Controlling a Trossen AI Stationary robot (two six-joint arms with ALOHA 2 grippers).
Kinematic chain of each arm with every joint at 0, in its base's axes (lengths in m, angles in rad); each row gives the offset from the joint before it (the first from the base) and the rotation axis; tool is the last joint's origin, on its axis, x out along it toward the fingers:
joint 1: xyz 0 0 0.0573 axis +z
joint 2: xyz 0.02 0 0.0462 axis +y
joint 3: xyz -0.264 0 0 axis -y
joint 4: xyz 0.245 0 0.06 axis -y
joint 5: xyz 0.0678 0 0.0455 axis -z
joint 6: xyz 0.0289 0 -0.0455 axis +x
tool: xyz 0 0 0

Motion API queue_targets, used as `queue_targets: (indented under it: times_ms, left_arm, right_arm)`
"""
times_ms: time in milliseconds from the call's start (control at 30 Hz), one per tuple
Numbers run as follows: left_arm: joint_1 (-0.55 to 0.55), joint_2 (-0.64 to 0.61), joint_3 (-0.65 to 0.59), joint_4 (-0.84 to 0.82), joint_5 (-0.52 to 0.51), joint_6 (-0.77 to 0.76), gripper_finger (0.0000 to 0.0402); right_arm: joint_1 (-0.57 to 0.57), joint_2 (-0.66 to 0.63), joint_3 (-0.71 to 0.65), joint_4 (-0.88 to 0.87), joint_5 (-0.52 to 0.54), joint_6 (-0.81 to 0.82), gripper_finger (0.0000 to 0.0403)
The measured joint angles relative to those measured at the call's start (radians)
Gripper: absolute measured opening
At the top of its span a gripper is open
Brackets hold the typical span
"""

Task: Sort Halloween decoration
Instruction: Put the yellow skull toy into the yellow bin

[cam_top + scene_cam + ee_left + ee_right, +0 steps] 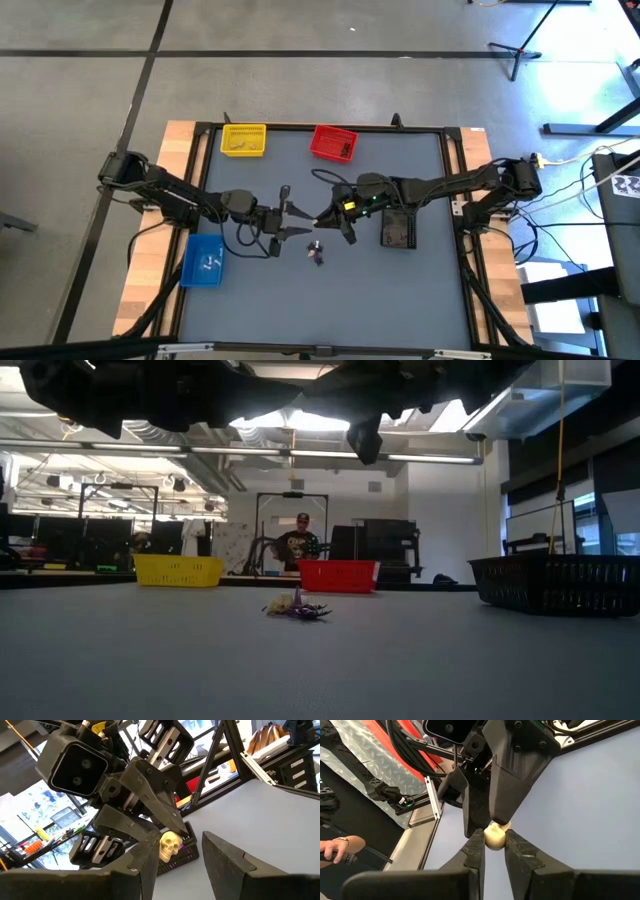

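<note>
Right wrist view: we see the right gripper (494,849) pinching a pale tan skull trinket (494,837) between its fingertips, above the table centre. The left gripper (296,222), fingers spread, meets it tip to tip. Remaining trinkets (317,252) lie on the table (400,290) just beside both. Yellow bin (244,140), red bin (333,143), blue bin (204,261): small items inside; black bin (398,228): we cannot tell its contents.

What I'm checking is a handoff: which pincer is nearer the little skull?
Right. The right pincer is shut on the skull. The left pincer faces it, open, with the skull just beyond its fingertips.
</note>
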Motion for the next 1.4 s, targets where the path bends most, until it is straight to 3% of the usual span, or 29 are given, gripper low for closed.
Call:
queue_targets:
  times_ms: [733, 1400]
  left_arm:
    - [0.001, 0.000, 0.000, 0.026, -0.042, 0.000, 0.0127]
    - [0.001, 0.000, 0.000, 0.025, -0.044, 0.003, 0.0038]
  right_arm:
    - [0.001, 0.000, 0.000, 0.054, 0.011, -0.002, 0.0053]
    - [0.001, 0.000, 0.000, 0.042, 0.020, 0.000, 0.0053]
